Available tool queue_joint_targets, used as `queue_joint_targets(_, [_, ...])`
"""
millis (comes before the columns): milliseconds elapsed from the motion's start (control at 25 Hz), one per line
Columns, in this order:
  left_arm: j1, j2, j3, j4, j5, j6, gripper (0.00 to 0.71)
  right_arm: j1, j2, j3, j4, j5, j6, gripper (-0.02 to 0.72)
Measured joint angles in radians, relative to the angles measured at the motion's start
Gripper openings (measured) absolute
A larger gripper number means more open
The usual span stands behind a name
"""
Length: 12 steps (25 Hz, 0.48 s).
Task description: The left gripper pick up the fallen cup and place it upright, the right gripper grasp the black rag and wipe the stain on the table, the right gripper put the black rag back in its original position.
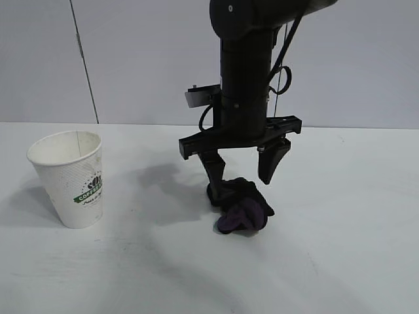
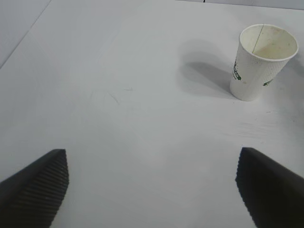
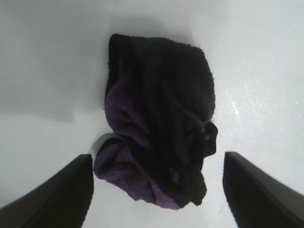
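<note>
The black rag [image 1: 243, 205] lies bunched on the table [image 1: 340, 255], right of the upright cup [image 1: 71, 178] and well apart from it. It is judged soft, light and limp, with purple folds; it will sag and drape when lifted, so hold is best taken across the thickest bunched part rather than a loose edge. The right gripper [image 1: 243, 171] is seen directly above the rag with its fingers spread and nothing clamped; one fingertip appears to reach the cloth. The left gripper [image 2: 152, 187] is held wide open and empty, away from the cup. The tabletop is white, matte and flat; a pale panelled wall [image 1: 131, 59] stands behind. No stain can be made out.
</note>
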<state>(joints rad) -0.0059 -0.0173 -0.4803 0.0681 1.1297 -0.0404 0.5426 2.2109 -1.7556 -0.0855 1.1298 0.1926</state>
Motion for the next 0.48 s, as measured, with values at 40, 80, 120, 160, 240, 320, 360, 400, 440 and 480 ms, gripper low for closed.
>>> queue_joint_targets(40, [0.0, 0.0, 0.0, 0.0, 0.0, 0.0, 0.689, -0.004, -0.005, 0.0, -0.001, 0.0, 0.007, 0.54])
queue_joint_targets(80, [0.0, 0.0, 0.0, 0.0, 0.0, 0.0, 0.689, -0.013, -0.013, -0.001, -0.005, 0.0, 0.02, 0.541])
queue_joint_targets(120, [0.0, 0.0, 0.0, 0.0, 0.0, 0.0, 0.689, -0.027, -0.024, -0.002, -0.015, 0.0, 0.03, 0.543])
queue_joint_targets(160, [0.0, 0.0, 0.0, 0.0, 0.0, 0.0, 0.689, -0.045, -0.036, -0.002, -0.022, 0.001, 0.037, 0.543])
queue_joint_targets(240, [0.0, 0.0, 0.0, 0.0, 0.0, 0.0, 0.689, -0.107, -0.075, -0.002, -0.033, 0.007, 0.043, 0.545])
queue_joint_targets(320, [0.0, 0.0, 0.0, 0.0, 0.0, 0.0, 0.689, -0.186, -0.116, -0.003, -0.039, 0.026, 0.043, 0.546])
queue_joint_targets(360, [0.0, 0.0, 0.0, 0.0, 0.0, 0.0, 0.689, -0.233, -0.141, -0.003, -0.043, 0.035, 0.043, 0.547])
queue_joint_targets(400, [0.0, 0.0, 0.0, 0.0, 0.0, 0.0, 0.689, -0.282, -0.167, -0.003, -0.048, 0.044, 0.04, 0.547])
queue_joint_targets(440, [0.0, 0.0, 0.0, 0.0, 0.0, 0.0, 0.689, -0.323, -0.189, -0.003, -0.056, 0.056, 0.035, 0.547])
queue_joint_targets(480, [0.0, 0.0, 0.0, 0.0, 0.0, 0.0, 0.689, -0.371, -0.218, -0.003, -0.065, 0.067, 0.023, 0.547])
